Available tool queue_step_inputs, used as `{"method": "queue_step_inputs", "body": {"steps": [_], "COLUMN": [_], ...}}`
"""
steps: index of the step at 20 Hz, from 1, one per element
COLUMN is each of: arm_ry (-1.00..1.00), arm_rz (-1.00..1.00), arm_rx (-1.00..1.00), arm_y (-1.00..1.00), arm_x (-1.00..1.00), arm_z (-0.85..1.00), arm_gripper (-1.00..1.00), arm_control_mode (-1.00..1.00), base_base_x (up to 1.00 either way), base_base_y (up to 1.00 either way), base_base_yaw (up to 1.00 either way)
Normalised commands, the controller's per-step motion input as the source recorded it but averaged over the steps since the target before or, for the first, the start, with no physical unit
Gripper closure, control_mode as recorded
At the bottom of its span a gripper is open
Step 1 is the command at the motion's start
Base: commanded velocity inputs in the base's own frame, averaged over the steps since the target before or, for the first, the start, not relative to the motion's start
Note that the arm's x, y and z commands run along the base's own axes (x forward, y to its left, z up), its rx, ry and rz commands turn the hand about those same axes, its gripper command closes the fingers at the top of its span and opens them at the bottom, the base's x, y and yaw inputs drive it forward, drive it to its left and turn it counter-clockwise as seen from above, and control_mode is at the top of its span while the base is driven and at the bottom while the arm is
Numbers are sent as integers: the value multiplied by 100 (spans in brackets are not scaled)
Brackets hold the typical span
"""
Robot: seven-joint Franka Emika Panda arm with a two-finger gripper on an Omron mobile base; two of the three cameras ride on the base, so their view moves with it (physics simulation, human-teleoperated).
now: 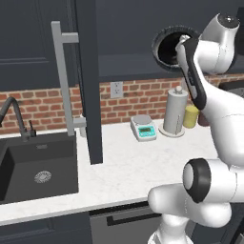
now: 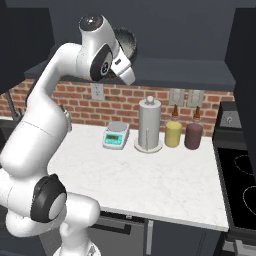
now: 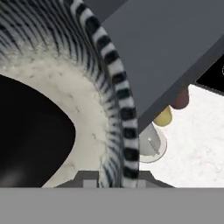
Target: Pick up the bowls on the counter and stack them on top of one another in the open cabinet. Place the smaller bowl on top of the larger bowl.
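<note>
My gripper (image 1: 181, 46) is raised to the open cabinet's shelf (image 1: 128, 64) and is shut on the rim of the larger bowl (image 1: 167, 46). This grey streaked bowl hangs tilted on its side, its inside facing the room. In the right base view the bowl (image 2: 128, 41) peeks out behind the hand. In the hand view its striped rim (image 3: 117, 96) runs between the fingertips (image 3: 87, 178), right by the cabinet's dark base (image 3: 175, 52). The cabinet door (image 1: 90, 81) with its long grey handle (image 1: 62, 76) stands open. The smaller black bowl is inside the larger one. Below lies the white counter (image 1: 124, 171).
A paper towel holder (image 1: 175, 112), a small scale (image 1: 143, 127) and a yellow jar (image 1: 191, 116) stand by the brick wall, with a dark red jar (image 2: 193, 136) beside them. The black sink (image 1: 38, 171) and faucet (image 1: 16, 116) are left; a stove (image 2: 240, 185) is right.
</note>
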Motion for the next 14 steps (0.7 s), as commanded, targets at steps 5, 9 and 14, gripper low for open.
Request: {"method": "queue_step_inputs", "body": {"steps": [5,9,14], "arm_ry": [1,0,0], "arm_rz": [-4,-5,-2], "arm_rx": [-4,-5,-1], "arm_y": [7,4,1], "arm_x": [100,100,40], "arm_z": [-5,-10,-7], "arm_gripper": [100,100,-100], "arm_control_mode": [-100,-100,-100], "base_base_x": [0,0,0], "base_base_y": [0,0,0], "base_base_yaw": [0,0,0]}}
